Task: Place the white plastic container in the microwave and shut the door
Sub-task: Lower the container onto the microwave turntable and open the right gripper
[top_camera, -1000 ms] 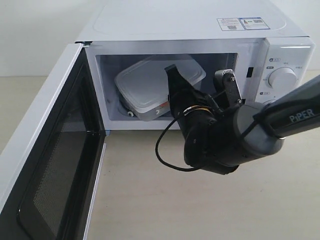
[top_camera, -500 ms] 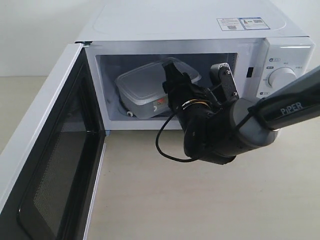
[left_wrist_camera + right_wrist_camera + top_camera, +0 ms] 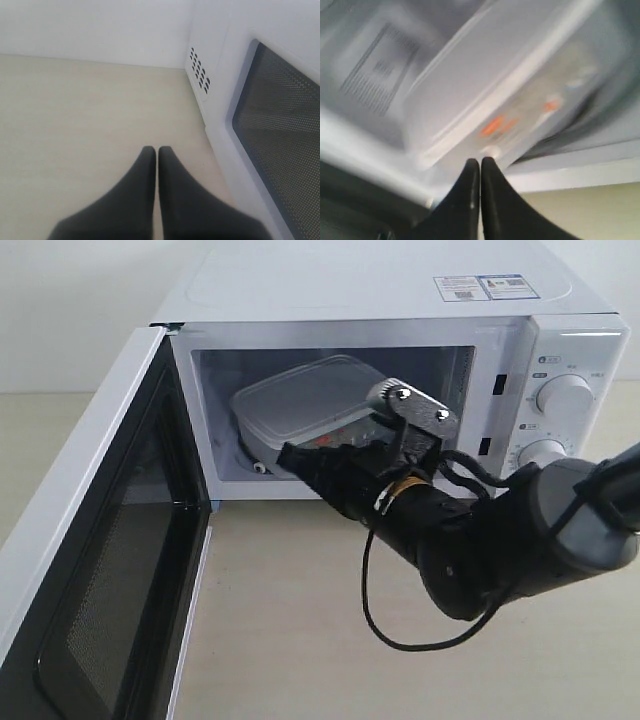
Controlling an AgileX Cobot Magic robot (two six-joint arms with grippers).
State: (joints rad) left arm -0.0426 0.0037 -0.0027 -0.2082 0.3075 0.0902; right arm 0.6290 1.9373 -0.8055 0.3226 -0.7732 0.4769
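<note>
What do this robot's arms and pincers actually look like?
The right arm is a rounded dark grey shell with a silver screwed bracket and a looping black cable. Both the right gripper and left gripper are paired black tapered fingers.

The white plastic container (image 3: 300, 405) is sitting tilted inside the microwave (image 3: 400, 290), toward the cavity's left. The door (image 3: 90, 570) is standing open at the left. The right gripper (image 3: 290, 454) is lying at the opening, just before the container's front side, above the table (image 3: 290, 630).

The right arm (image 3: 500, 560) is showing dark grey rounded casing, a silver bracket (image 3: 415, 412) with two screws, a brass ring (image 3: 398, 492), and a looping black cable (image 3: 365, 600). The left pincer (image 3: 156, 150) and right pincer (image 3: 480, 161) are showing black tapered fingers.
</note>
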